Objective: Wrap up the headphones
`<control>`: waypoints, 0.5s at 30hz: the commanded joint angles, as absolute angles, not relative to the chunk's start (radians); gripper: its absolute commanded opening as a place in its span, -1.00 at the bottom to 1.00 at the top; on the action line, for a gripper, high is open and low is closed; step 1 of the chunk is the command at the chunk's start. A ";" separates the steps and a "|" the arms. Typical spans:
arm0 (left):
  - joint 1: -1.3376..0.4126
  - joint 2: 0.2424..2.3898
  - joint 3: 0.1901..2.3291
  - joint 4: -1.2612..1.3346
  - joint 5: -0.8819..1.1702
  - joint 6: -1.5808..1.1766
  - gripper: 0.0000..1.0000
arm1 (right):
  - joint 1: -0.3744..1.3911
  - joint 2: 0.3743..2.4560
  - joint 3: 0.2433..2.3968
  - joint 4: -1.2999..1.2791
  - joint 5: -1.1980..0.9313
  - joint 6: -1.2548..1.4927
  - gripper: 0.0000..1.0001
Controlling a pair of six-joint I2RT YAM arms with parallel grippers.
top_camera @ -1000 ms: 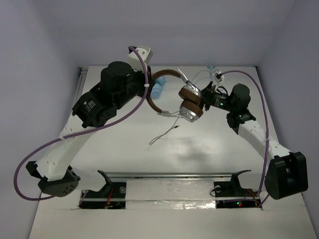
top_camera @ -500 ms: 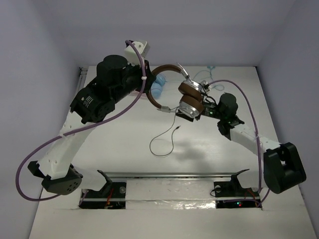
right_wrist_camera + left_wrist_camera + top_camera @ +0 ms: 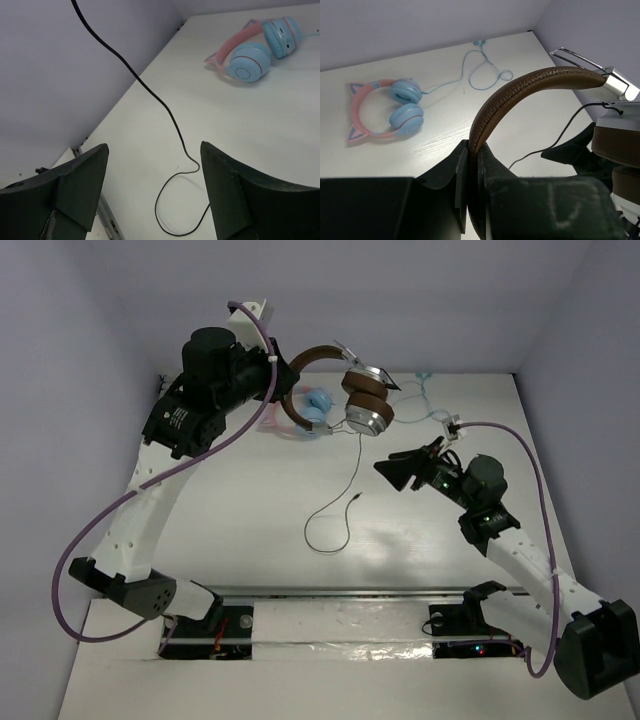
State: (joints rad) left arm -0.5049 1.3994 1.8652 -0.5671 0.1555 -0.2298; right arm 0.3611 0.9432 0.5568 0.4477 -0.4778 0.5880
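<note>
White tabletop [image 3: 250,500]. Left gripper [image 3: 472,150] clenched on headband [image 3: 520,90] of headphones [image 3: 368,405], held aloft near far edge; black cable [image 3: 352,465] dangling to table centre. Right gripper [image 3: 154,150] released, toward right edge.

earcups [image 3: 616,144] cropped (right edge), blue headphones [image 3: 318,406] — half-hidden

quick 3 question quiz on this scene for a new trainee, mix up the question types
1. True or false: the right gripper is open.
2. The left gripper clamps the brown headphones by the: A headband, B earcup, C cable.
3. Fill in: the blue and pink headphones lie on the ____.
Key: 1 true; 2 A; 3 table.
</note>
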 commanded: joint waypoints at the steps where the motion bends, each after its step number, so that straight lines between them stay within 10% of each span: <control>1: -0.499 1.370 1.867 -0.428 0.258 -0.302 -1.00 | 0.364 0.956 0.546 0.481 -0.503 0.563 0.61; 15: -0.425 1.344 1.735 -0.270 0.506 -0.462 -1.00 | 0.383 1.218 0.646 0.788 -0.672 0.644 0.62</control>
State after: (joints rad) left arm -0.4442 1.3956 1.7493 -0.4126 0.4046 -0.3824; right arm 0.3645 1.1866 0.5739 0.6163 -0.6086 0.6155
